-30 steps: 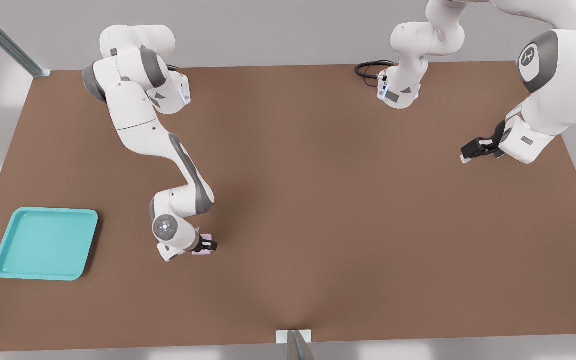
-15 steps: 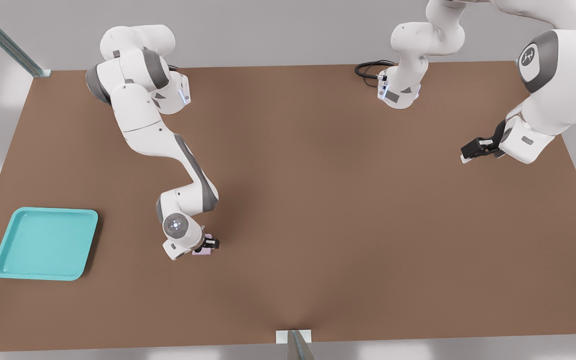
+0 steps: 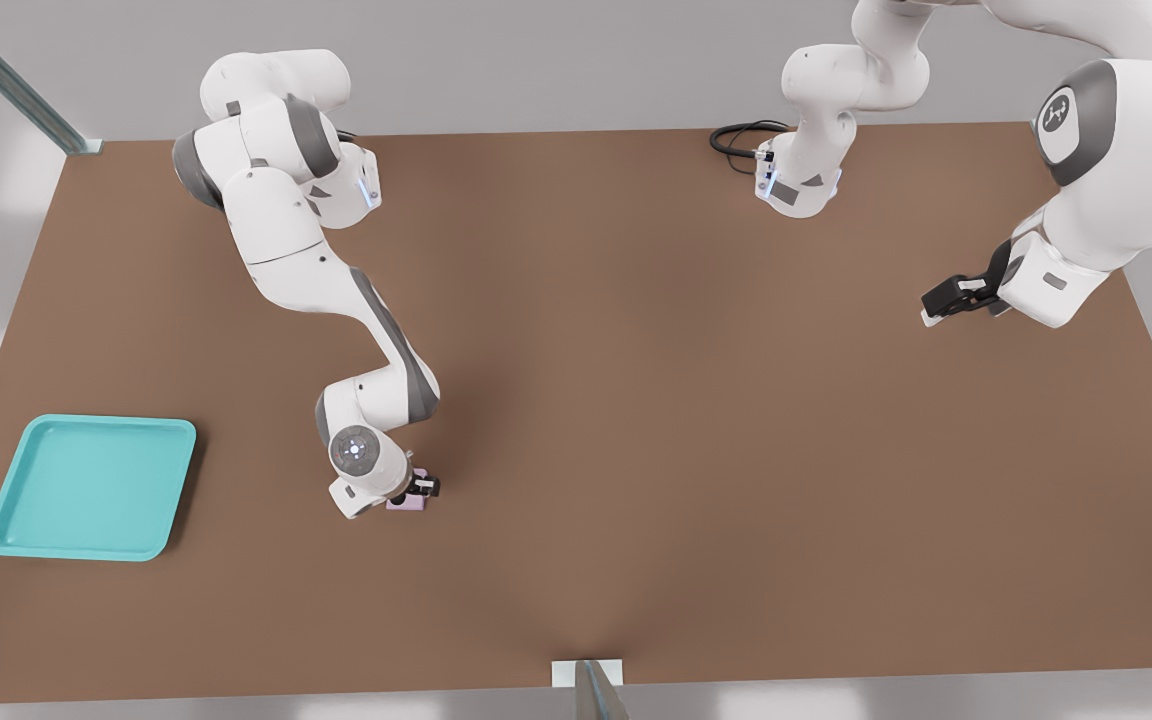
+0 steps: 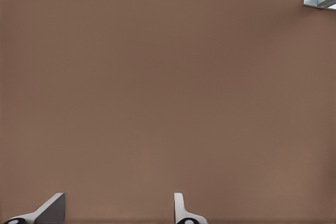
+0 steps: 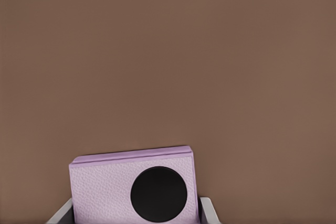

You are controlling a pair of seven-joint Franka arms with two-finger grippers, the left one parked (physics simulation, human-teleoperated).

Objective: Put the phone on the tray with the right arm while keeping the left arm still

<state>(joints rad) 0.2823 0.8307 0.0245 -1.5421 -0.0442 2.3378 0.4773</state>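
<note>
Two fingers of hand – flanking phone

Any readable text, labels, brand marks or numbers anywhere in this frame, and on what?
No readable words or numbers.
White logo on a grey round joint cap: a symbol, no letters.
Pale pink phone, between the fingers of the black two-finger gripper: unmarked.
Teal plastic tray: unmarked.

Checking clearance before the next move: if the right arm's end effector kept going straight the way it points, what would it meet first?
The end effector points down, fingers flanking the phone, so it would likely meet the brown table first, though depth is unclear.
</note>
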